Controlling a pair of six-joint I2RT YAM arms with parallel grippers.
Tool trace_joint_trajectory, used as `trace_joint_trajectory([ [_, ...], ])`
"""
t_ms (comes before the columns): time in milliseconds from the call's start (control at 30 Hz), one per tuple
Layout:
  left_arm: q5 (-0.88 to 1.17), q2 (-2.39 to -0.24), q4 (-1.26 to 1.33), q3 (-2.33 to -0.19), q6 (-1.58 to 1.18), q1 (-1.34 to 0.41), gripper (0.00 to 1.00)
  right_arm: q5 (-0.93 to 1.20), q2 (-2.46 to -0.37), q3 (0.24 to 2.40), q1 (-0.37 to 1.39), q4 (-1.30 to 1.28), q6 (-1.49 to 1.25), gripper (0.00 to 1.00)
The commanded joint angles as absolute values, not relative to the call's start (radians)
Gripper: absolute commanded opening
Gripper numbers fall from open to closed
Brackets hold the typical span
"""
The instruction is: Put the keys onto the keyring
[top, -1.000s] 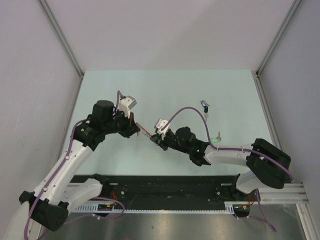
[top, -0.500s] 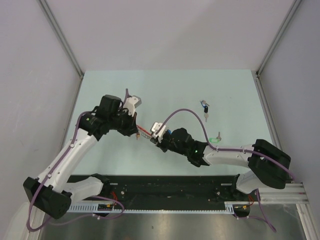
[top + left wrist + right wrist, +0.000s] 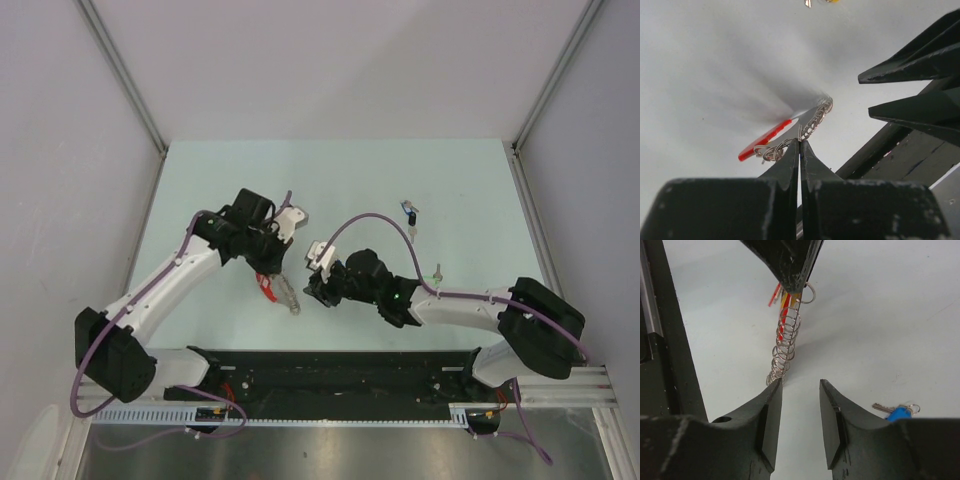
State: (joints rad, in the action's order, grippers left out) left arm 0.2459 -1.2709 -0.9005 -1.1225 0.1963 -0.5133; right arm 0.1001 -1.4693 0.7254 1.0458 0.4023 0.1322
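Observation:
The keyring [image 3: 282, 292], a silver coil with a red band, hangs from my left gripper [image 3: 268, 272], which is shut on its upper end. In the left wrist view the shut tips [image 3: 800, 143] pinch the rings, with the red band [image 3: 765, 141] to their left. My right gripper [image 3: 314, 290] is open just right of the coil. In the right wrist view its gripper [image 3: 799, 386] is empty, and its left fingertip [image 3: 774, 390] is at the lower end of the coil [image 3: 785, 346]. A blue-headed key [image 3: 900, 413] lies to the right.
A dark blue key [image 3: 409, 211] with a silver key [image 3: 412, 233] below it lies at the back right. A green-headed key [image 3: 436, 272] lies beside the right arm. The black rail [image 3: 330, 372] runs along the near edge. Grey walls enclose the table.
My left gripper has moved lower and turned with the keyring. The coil, earlier stretched between both grippers, now hangs from the left one. The right gripper stands open beside it.

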Motion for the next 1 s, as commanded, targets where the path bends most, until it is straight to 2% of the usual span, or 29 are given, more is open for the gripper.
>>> trace_joint_trajectory([
  [0,0.253,-1.302,-0.934,-1.196,0.284,-0.535,0.00,0.251,-1.414,0.750,0.979,0.425,0.060,0.40],
  [133,0.247,-1.347,-0.971,-1.212,0.314,-0.552,0.00,0.432,-1.434,0.726,0.905,0.547,-0.015,0.40],
  [500,0.293,-1.351,-0.974,-1.230,0.360,-0.594,0.00,0.716,-1.565,0.690,0.784,0.888,-0.209,0.36],
  [967,0.321,-1.355,-1.002,-1.278,0.397,-0.641,0.00,0.792,-1.638,0.690,0.782,1.003,-0.201,0.37],
])
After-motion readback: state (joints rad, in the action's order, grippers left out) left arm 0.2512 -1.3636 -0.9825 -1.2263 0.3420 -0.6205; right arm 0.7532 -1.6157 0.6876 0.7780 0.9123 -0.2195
